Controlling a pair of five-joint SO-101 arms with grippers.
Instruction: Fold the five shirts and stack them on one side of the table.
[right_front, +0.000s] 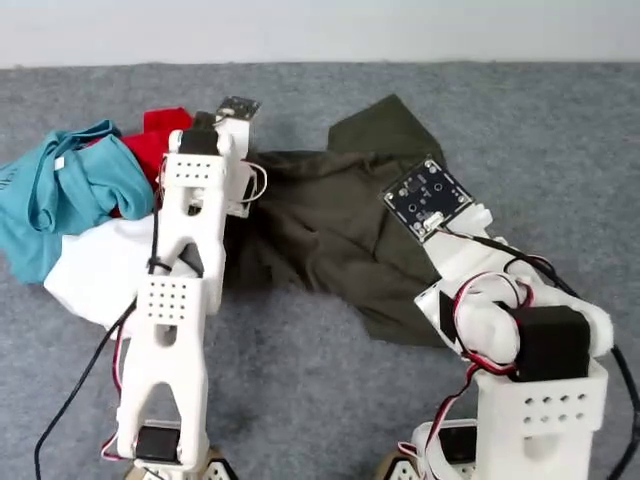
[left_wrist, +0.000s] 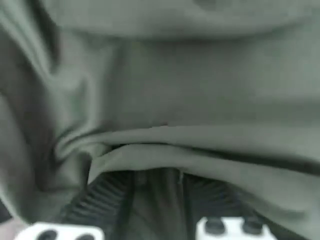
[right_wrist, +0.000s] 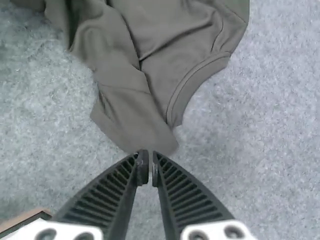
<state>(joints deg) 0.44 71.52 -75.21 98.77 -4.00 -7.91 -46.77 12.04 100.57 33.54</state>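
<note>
Currently the left gripper (left_wrist: 156, 174) is partly open on the green shirt (right_front: 335, 230) to start folding. The right gripper (right_wrist: 146, 167) is hovering closed, empty; next it needs opening onto the sleeve (right_wrist: 197, 82).

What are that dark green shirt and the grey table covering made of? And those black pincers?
The olive shirt looks like soft matte knit, probably cotton: loose folds, stitched sleeve hem. The table cover seems fuzzy grey felt or short-pile carpet. The right gripper looks like ribbed matte black plastic.

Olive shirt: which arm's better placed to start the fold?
Left, probably: the left gripper sits in folds of the shirt; the right gripper is shut, empty, just off its edge.
</note>
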